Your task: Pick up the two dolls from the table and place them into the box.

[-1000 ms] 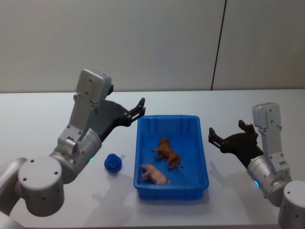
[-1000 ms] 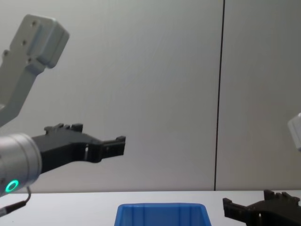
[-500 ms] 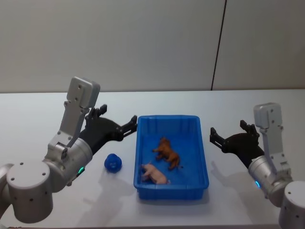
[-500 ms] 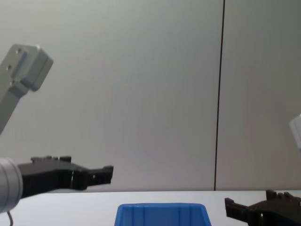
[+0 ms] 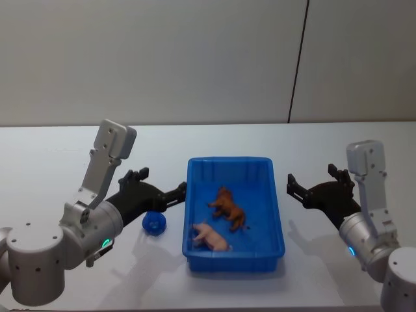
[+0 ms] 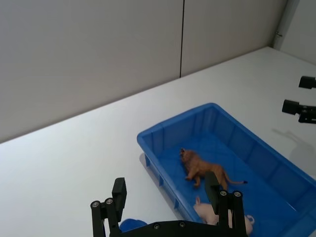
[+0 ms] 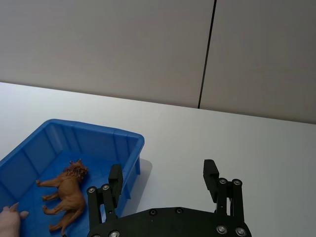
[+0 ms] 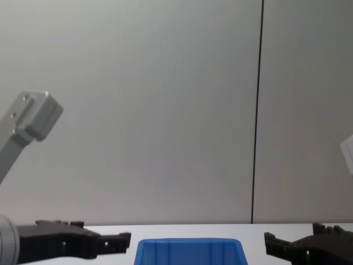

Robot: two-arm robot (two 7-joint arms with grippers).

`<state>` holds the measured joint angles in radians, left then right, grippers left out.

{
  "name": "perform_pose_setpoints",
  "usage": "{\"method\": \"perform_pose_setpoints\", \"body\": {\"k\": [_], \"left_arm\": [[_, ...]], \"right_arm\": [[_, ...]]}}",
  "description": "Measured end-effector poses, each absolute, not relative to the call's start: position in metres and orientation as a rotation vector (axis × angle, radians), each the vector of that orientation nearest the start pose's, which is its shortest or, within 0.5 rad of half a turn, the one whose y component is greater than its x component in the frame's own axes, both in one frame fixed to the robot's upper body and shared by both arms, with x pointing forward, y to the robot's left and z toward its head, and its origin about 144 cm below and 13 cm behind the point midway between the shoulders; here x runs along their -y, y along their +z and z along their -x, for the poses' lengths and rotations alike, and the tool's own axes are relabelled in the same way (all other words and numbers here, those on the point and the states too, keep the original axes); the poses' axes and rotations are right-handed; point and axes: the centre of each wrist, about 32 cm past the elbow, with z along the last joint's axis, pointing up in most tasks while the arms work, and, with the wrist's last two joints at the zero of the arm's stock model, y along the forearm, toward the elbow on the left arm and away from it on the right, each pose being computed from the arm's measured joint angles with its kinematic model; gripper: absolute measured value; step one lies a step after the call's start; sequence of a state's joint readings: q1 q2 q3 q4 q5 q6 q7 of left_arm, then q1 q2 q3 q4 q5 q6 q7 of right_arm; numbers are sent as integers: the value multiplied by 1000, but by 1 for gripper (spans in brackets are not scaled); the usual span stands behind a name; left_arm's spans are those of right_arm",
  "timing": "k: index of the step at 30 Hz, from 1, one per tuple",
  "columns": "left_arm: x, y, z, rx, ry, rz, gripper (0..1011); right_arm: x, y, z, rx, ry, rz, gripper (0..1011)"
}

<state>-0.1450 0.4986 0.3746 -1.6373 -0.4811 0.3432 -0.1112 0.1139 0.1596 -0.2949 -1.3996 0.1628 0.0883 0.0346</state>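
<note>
Left pincer: the black left pincer [image 5: 162, 185] hangs low over the plain white table [image 5: 52, 162], just left of the box, fingers spread and empty; its arm is bent, reaching right.
Stray item: a small round blue object [image 5: 154, 222] lies on the table just near of that pincer.
Box: the bright blue plastic box [image 5: 188, 214] sits between both pincers, long axis running near to far.
Dolls: the brown lion doll [image 5: 229, 206] lies mid-box; the pink pig doll [image 5: 209, 236] lies near-left of it, both inside.
Right pincer: the black right pincer [image 5: 311, 179] hovers right of the box, open, empty, pointing left.
Judgement: both dolls look placed; neither lies outside for either arm to reach.
</note>
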Motion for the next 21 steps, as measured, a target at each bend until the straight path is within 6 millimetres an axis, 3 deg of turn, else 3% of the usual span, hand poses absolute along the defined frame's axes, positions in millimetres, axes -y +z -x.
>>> {"method": "perform_pose_setpoints", "body": {"k": [21], "left_arm": [[-265, 1167, -482, -272, 1067, -455, 1001]], "right_arm": [[191, 1114, -478, -110, -1273, 178, 1001]]}}
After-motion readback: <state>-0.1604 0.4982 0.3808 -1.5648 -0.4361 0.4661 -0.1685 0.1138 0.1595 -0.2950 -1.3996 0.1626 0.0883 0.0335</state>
